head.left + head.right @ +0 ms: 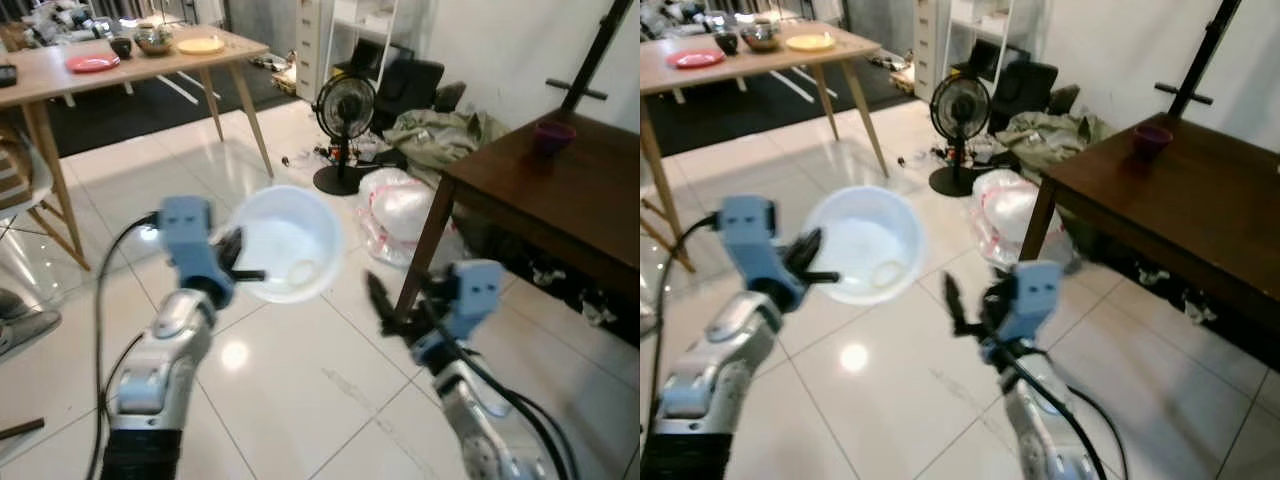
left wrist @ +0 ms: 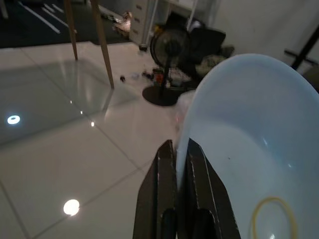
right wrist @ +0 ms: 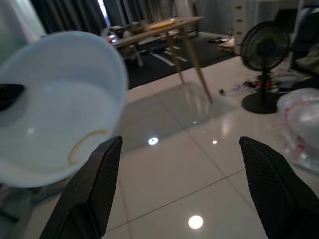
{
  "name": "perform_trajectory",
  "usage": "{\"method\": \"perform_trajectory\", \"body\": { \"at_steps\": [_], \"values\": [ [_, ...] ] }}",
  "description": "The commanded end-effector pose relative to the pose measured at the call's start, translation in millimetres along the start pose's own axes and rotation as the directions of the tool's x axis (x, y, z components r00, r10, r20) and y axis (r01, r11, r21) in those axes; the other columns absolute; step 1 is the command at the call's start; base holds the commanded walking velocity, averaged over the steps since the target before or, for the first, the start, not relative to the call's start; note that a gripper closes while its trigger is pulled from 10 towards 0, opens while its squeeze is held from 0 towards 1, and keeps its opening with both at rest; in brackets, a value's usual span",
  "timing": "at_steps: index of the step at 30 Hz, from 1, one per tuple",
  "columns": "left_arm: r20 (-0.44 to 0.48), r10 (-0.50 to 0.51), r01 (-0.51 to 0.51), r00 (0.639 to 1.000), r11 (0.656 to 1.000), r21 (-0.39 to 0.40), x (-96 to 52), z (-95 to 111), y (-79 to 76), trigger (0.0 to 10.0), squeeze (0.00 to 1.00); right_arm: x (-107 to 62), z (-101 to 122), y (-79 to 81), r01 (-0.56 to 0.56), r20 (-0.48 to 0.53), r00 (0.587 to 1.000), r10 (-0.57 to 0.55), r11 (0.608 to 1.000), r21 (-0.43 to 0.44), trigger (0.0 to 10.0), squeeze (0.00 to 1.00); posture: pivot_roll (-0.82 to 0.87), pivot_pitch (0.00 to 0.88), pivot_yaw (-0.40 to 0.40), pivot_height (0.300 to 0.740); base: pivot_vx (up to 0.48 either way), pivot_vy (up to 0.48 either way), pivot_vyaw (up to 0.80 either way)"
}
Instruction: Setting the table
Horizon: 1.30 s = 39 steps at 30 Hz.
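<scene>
White bowl held up over the tiled floor, tilted, a yellow ring mark inside it. Left gripper clenched on the bowl's rim, one finger each side of the wall. Right gripper beside the bowl, apart from it, fingers spread wide and holding nothing. Dark wooden table well to the bowl's right, a purple cup on it. Black fan on the floor beyond the bowl. Light wooden table far behind, carrying a red plate and a yellow plate.
</scene>
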<state>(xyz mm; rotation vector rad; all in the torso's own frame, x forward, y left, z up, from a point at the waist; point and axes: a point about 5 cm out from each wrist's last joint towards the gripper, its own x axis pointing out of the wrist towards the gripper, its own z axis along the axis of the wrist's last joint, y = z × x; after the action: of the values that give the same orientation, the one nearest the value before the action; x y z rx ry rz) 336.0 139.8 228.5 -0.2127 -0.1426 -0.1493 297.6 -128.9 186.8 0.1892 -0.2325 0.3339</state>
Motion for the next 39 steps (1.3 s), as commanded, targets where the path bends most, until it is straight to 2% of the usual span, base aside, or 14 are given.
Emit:
{"method": "perform_trajectory", "body": {
  "at_steps": [1, 14, 39],
  "values": [
    [0.005, -0.017, 0.017, 1.0, 1.0, 0.009, 0.1, -0.5, -4.2, 10.0, 0.0, -3.0, -2.1, -3.6, 0.009, -0.009, 1.0, -0.009, 1.0, 0.002, 10.0, 0.0, 0.0, 0.066, 0.084, 0.74, 0.48, 0.0, 0.0],
    [0.008, -0.018, 0.018, 1.0, 1.0, 0.008, 0.4, -0.5, -4.9, 10.0, 0.0, -2.2, -1.9, -1.6, -0.006, -0.007, 1.0, 0.006, 1.0, -0.003, 10.0, 0.0, 0.0, 0.065, 0.083, 0.74, 0.48, 0.0, 0.66],
    [0.011, -0.014, 0.014, 1.0, 1.0, 0.009, 0.3, 0.0, -5.4, 10.0, 0.0, -0.5, -2.4, -1.8, 0.004, -0.006, 1.0, -0.004, 1.0, 0.007, 10.0, 0.0, 0.0, 0.07, 0.082, 0.74, 0.48, 0.0, 0.0]
  ]
}}
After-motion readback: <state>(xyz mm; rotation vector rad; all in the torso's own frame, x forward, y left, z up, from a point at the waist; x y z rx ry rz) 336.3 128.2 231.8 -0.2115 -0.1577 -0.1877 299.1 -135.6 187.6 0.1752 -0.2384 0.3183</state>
